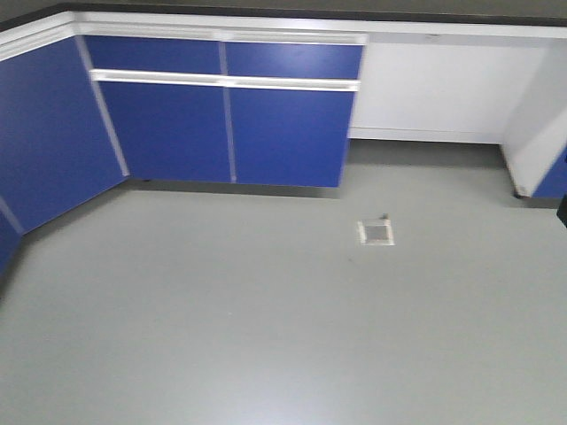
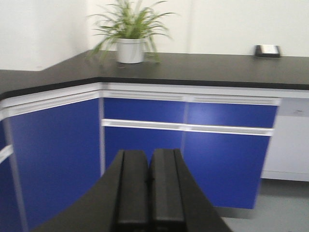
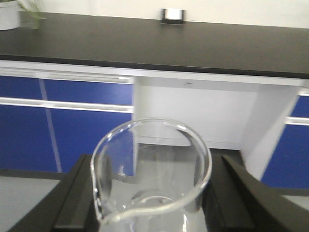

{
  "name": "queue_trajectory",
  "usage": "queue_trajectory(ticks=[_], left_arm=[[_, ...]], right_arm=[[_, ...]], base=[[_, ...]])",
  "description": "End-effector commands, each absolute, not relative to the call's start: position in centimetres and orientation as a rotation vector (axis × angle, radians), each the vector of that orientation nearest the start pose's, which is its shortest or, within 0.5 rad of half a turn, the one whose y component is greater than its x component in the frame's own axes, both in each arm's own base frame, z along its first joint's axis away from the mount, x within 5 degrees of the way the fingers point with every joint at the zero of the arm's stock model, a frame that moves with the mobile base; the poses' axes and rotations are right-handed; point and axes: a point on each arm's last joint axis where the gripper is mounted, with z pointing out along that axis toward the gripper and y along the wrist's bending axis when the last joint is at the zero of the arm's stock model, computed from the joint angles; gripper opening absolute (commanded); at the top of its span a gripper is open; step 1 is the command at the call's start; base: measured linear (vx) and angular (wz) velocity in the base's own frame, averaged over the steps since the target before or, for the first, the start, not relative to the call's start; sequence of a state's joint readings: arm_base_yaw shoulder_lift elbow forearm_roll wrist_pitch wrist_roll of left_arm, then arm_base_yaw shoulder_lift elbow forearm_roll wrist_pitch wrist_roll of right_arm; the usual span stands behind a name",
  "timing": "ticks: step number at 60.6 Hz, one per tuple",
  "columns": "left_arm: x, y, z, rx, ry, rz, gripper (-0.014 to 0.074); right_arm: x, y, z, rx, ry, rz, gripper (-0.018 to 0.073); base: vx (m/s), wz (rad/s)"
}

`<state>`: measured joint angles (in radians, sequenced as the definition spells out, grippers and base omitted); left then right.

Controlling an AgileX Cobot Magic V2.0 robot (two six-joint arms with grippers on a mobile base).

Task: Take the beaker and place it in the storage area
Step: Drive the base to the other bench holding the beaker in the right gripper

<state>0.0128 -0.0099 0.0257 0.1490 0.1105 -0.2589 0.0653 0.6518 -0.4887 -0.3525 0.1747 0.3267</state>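
Carrying step, by the look of it: beaker [image 3: 152,169] up in the air, not yet on the storage area [image 3: 145,43]. Pinched between the two black fingers of the right gripper [image 3: 153,205], mouth up, pouring lip toward the camera. Looks empty. Nothing in the left gripper [image 2: 149,191], fingers pressed together, pointing at the blue doors [image 2: 63,154] under the bench.

Ahead: the long black top, well apart from the glass. A small box [image 3: 173,15] at the back edge. A plant pot [image 2: 129,48] near the far left corner, seen from the left wrist.

To do it well:
- Hold the glass snug but not hard. Slippery stuff, easy to crack.
- Hold it upright. Go slow, no jerks.
- Roll closer across the grey floor [image 1: 266,319] first.
- Lift the beaker above the front edge before reaching in, so as not to bump the white strip [image 3: 67,72] under it.
- Aim for a bare spot in the middle of the top, away from the front edge, the box at the back edge and the plant at the left corner.
- Set the bottom down flat. Only then spread the fingers.
- Pull straight back after, so as not to knock it over.
- Leave the left gripper tucked out of the way.
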Motion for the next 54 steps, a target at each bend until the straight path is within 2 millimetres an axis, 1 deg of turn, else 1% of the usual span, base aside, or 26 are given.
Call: queue_trajectory(ticks=[1, 36, 54], left_arm=[[5.63, 0.07, 19.63, -0.101, 1.527, -0.089, -0.0008], [5.63, 0.07, 19.63, -0.101, 1.527, -0.089, -0.0008], [5.63, 0.07, 19.63, -0.101, 1.527, -0.089, -0.0008]], right_arm=[[14.05, 0.55, 32.30, -0.067, 1.703, -0.018, -0.0003], [14.05, 0.55, 32.29, -0.067, 1.705, -0.018, -0.0003], [14.05, 0.55, 32.29, -0.067, 1.704, -0.018, -0.0003]], base=[[0.16, -0.63], [0.21, -0.74], [0.28, -0.56]])
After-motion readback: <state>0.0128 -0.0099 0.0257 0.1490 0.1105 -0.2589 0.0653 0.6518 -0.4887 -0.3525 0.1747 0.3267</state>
